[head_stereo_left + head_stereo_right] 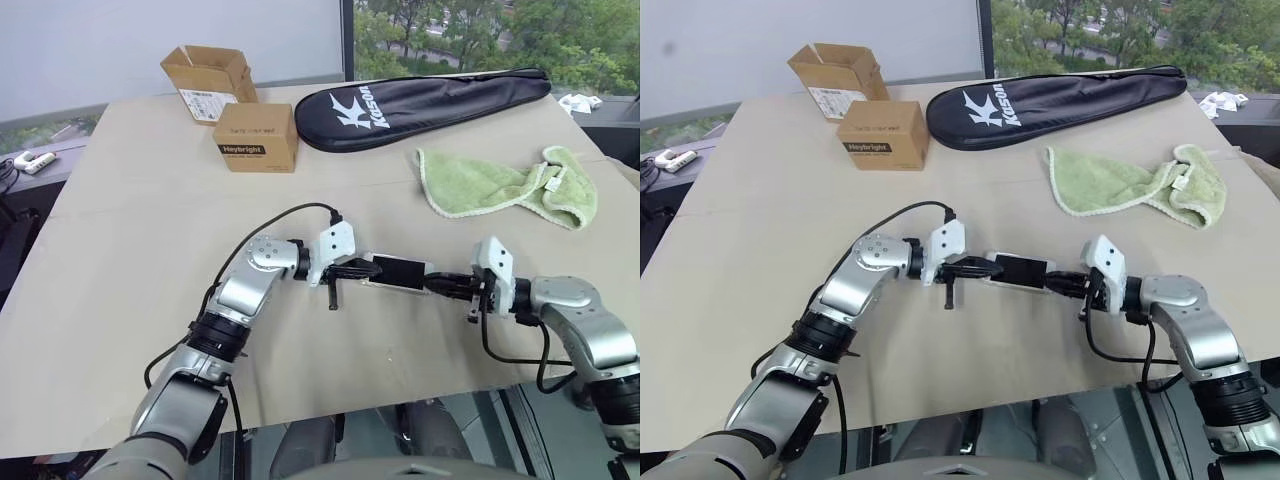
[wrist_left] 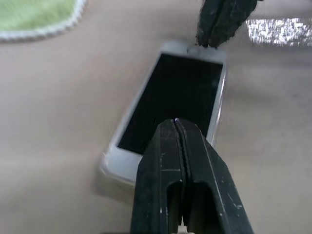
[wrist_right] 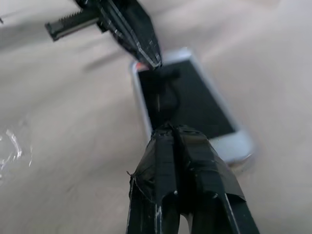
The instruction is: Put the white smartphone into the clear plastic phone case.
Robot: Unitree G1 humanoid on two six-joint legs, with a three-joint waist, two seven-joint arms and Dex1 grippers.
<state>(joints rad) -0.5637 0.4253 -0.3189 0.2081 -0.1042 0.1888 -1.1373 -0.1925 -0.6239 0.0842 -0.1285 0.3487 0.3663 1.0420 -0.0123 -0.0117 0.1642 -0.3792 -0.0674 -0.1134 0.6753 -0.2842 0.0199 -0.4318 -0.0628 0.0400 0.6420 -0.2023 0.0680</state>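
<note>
The white smartphone (image 1: 400,272) lies screen-up on the tan table between my two grippers. My left gripper (image 1: 370,269) is shut, and its tips are over the phone's left end, the end with the small red mark (image 3: 141,66). From the other side my right gripper (image 1: 434,282) is also shut, with its tips at the phone's right end. Neither gripper clasps the phone. A thin clear rim seems to show along the phone's edges, but I cannot make out the outline of the clear plastic phone case (image 3: 12,146) or tell whether it is around the phone.
A green towel (image 1: 505,185) lies at the back right, and a black racket bag (image 1: 420,100) behind it. Two cardboard boxes (image 1: 255,137) stand at the back left. The table's front edge (image 1: 400,395) runs close under both arms.
</note>
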